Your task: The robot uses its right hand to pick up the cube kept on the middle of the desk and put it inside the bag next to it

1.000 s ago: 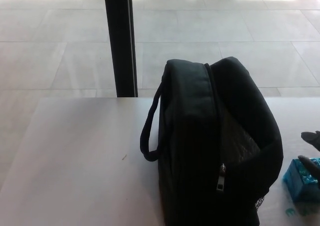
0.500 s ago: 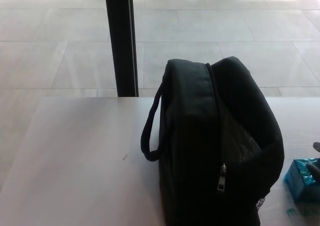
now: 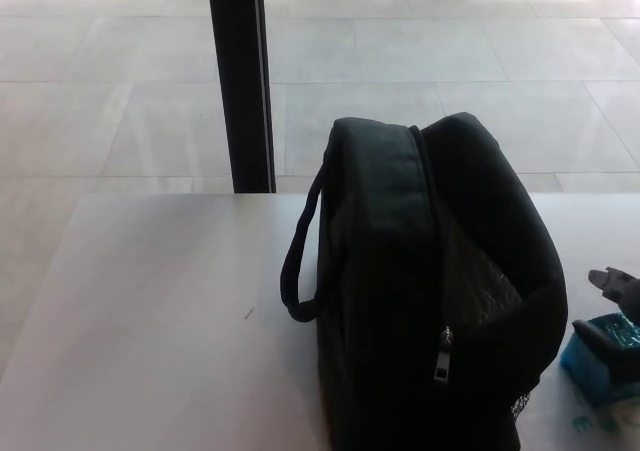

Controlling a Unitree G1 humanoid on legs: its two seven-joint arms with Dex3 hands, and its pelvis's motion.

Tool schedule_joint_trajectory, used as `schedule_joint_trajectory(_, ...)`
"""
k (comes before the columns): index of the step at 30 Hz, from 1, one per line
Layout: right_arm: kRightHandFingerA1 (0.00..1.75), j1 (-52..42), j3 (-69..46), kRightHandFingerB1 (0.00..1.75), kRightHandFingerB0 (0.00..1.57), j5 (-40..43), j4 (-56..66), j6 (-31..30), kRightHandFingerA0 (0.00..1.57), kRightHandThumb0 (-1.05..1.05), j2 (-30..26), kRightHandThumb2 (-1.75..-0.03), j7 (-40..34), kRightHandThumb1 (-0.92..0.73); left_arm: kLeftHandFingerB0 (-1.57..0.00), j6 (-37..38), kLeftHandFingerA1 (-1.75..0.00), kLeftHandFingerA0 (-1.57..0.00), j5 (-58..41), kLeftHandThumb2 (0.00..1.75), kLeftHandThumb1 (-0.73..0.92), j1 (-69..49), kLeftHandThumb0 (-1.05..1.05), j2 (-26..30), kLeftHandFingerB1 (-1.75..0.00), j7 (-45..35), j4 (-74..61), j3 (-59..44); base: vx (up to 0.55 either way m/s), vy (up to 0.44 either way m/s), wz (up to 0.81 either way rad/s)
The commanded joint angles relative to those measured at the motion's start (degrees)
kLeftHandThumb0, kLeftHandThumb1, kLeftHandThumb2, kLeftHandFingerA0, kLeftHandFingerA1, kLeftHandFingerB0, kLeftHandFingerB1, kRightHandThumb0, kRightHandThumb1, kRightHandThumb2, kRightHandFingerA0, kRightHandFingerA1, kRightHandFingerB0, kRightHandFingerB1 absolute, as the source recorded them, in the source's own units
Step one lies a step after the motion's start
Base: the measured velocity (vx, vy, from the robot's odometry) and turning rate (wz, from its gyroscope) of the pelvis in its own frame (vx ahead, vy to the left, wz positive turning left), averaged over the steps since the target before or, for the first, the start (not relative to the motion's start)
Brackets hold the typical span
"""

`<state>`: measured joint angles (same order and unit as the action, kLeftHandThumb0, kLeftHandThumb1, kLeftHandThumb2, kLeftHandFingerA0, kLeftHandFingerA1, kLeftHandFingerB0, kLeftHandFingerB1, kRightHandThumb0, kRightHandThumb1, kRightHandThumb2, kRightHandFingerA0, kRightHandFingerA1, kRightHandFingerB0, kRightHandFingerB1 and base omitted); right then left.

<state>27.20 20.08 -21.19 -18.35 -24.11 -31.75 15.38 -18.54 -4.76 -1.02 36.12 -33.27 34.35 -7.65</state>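
Matt cloth bag [image 3: 420, 291], seemingly plastic cube [image 3: 592, 366]

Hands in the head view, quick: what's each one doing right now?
Left hand: not in view.
Right hand: at the picture's right edge, fingers on the blue cube; a closed grip cannot be told.

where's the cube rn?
In the head view the blue cube sits at the far right edge of the desk, just right of the black bag, with the right hand over it.
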Motion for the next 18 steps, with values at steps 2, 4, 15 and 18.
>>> schedule_joint_trajectory(2, 0.38, 1.9, 2.1, 0.01, 0.0, -1.9, 0.5, -2.3, 0.04, -1.05, -3.2, -1.04, 9.7, -0.65, -0.25, -0.9, -0.61, -0.32, 0.1, 0.9, 0.52, 0.6, -0.65, 0.8, -0.52, 0.2, 0.9, -0.5, 0.0, 0.0, 0.0)
schedule_joint_trajectory(4, 0.46, 2.7, 2.7, 0.0, 0.0, -2.1, -0.3, -2.0, 0.0, -1.04, -3.9, -1.02, 11.1, -0.63, -0.25, -0.9, -0.61, -0.33, 0.0, 0.9, 0.52, 1.1, -0.64, 0.6, -0.52, 0.5, 1.0, -0.6, 0.0, 0.0, 0.0)
schedule_joint_trajectory(15, 0.27, 10.9, 18.8, 0.06, 0.0, -9.0, -5.3, -3.2, 0.0, -0.78, -10.2, -0.86, 34.9, -0.47, -0.21, -1.5, -0.61, -0.31, 0.1, 0.92, 0.55, 2.7, -0.64, 1.4, -0.51, -0.1, 1.1, -0.4, 0.0, 0.0, 0.0)
schedule_joint_trajectory(18, 0.44, 11.5, 21.3, 0.0, 0.0, -10.9, -5.6, -1.1, 0.05, -0.75, -10.9, -0.72, 35.9, -0.39, -0.2, -1.5, -0.62, -0.33, -0.1, 0.93, 0.54, 2.9, -0.62, 1.3, -0.51, -0.1, 1.3, -0.6, 0.0, 0.0, 0.0)
